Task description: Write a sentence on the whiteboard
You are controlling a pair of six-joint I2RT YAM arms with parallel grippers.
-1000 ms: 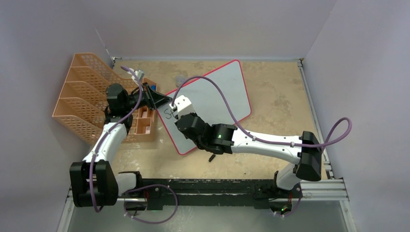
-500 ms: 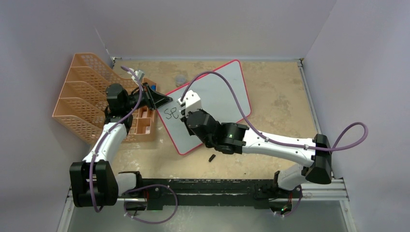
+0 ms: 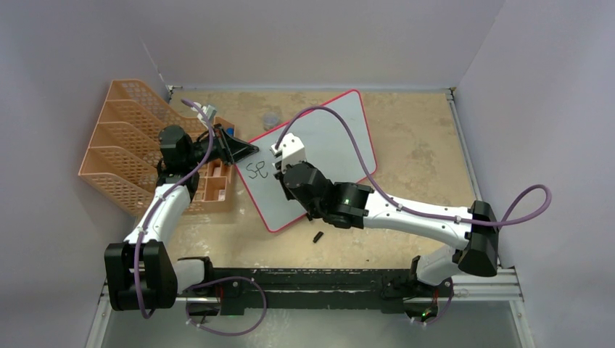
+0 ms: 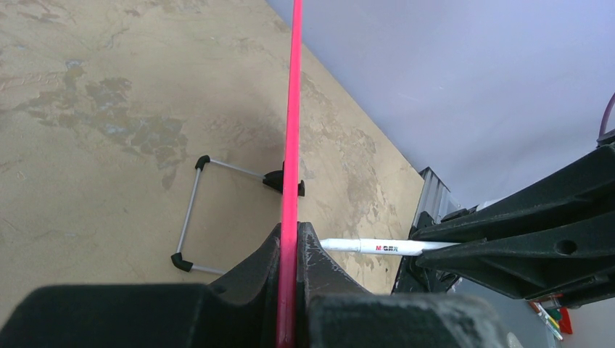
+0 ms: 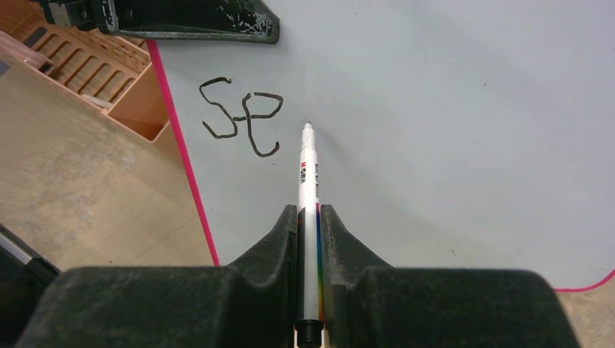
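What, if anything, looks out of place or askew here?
A small black piece, possibly a cap, lies loose on the table just off the whiteboard's near edge. The whiteboard sits skewed to the table's edges, one rim clamped in the left gripper. The right gripper holds the marker beside wobbly letters, "Sp".

Table (image 3: pixel 424 156): tan, mottled.
File rack (image 3: pixel 116 156): orange mesh, nine o'clock.
Whiteboard (image 3: pixel 330 138): centre (on wire feet).
Black piece (image 3: pixel 318 236): small, six o'clock of Whiteboard.

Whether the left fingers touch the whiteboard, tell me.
Touching. The left wrist view shows both fingers clamped on the red edge of the whiteboard.
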